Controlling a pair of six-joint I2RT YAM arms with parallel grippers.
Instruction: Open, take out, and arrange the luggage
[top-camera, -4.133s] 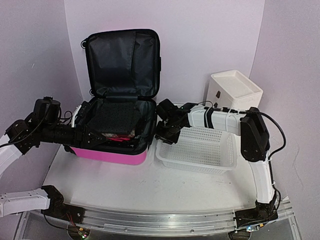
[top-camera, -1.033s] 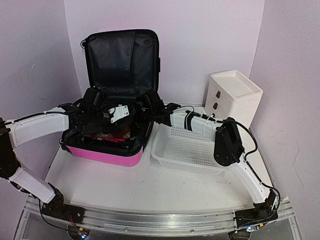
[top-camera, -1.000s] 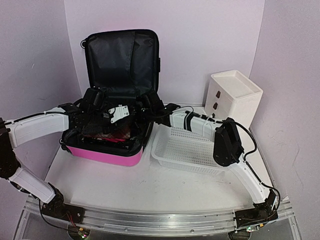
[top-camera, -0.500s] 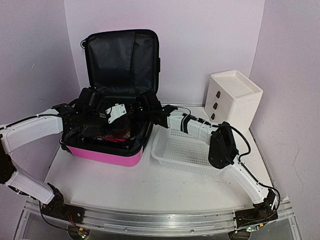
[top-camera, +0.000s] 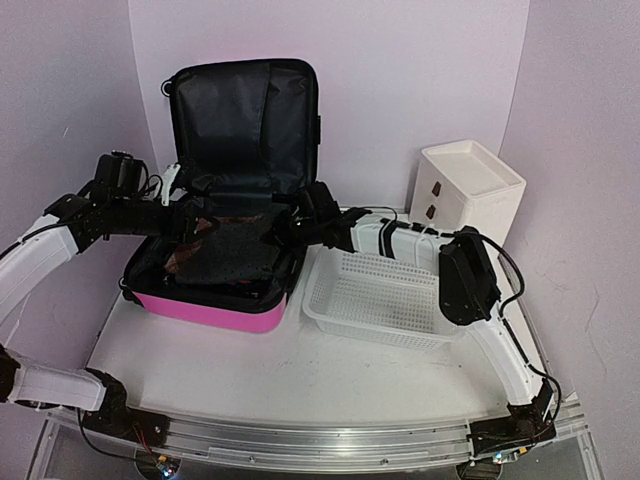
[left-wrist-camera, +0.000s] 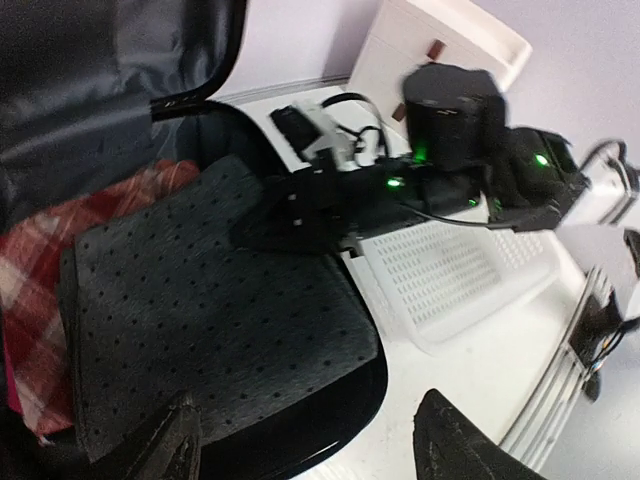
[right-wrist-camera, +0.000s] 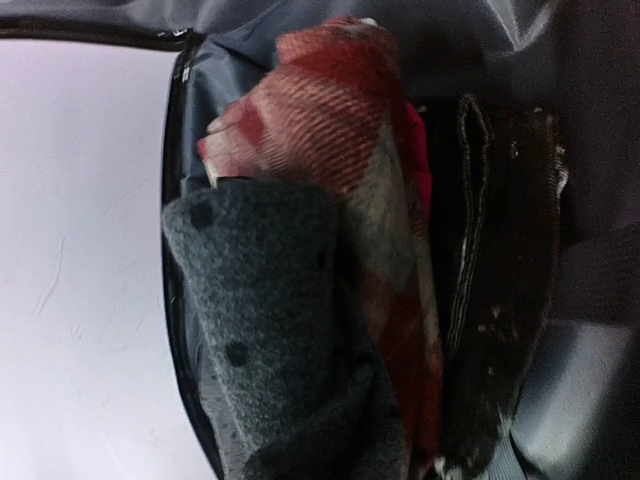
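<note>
The hot-pink luggage (top-camera: 215, 308) lies open at the table's left, its black-lined lid (top-camera: 245, 120) standing upright. Inside lie a grey dotted cloth (top-camera: 235, 255) and under it a red plaid cloth (left-wrist-camera: 30, 250). My right gripper (top-camera: 285, 228) is at the right inner edge of the case, shut on the grey cloth's edge, as the left wrist view (left-wrist-camera: 300, 215) shows. The right wrist view shows the bunched grey cloth (right-wrist-camera: 260, 300) and plaid cloth (right-wrist-camera: 340, 110) close up, with its fingers hidden. My left gripper (top-camera: 190, 215) hovers over the case's left side, open and empty (left-wrist-camera: 310, 440).
A white mesh basket (top-camera: 385, 300) sits right of the luggage, touching or nearly touching it. A white drawer stack (top-camera: 468, 190) stands at the back right. The lilac wall is close behind the lid.
My left gripper has moved toward the back of the case, letting go. The grey cloth now lies spread on top, held at its right edge by my right gripper.
</note>
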